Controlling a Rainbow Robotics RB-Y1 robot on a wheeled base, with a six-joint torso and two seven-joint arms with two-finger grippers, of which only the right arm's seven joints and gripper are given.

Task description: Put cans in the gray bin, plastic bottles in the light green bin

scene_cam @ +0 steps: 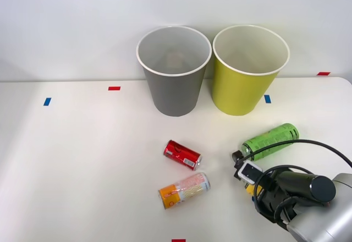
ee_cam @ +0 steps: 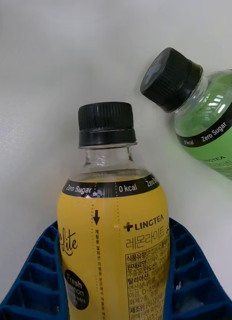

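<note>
The right gripper [ee_cam: 116,280] is seen in the wrist view with its blue ribbed fingers [ee_cam: 31,270] set on either side of the yellow-label bottle [ee_cam: 113,240], pressed against the label on both flanks, so the bottle is judged to be clamped, or very nearly so. In the front view the gripper [scene_cam: 250,182] is placed low over the table [scene_cam: 82,170], near its front right corner, with the bottle mostly hidden beneath the wrist.

The hold is taken on the bottle's body below the shoulder, with the black cap [ee_cam: 106,122] and neck left well clear of the fingers. Though the bottle appears empty, it may pivot or slip between the ribbed pads when lifted, the unsupported end swinging down.

The bright green bottle [scene_cam: 270,141] lies just beside it, its cap [ee_cam: 170,79] close to the yellow bottle's shoulder but apart from it. It could be knocked and sent rolling towards the table's right edge if the lift is made with any sideways drift.

The red can [scene_cam: 182,154] and the orange and pink can [scene_cam: 184,190] lie on their sides nearer the table's middle, clear of the arm. The light green bin [scene_cam: 245,91] stands at the back edge, right of the gray bin [scene_cam: 174,91], their rims almost touching; a tilted or off-centre release could catch the shared rims, or land the bottle in the wrong bin.
</note>
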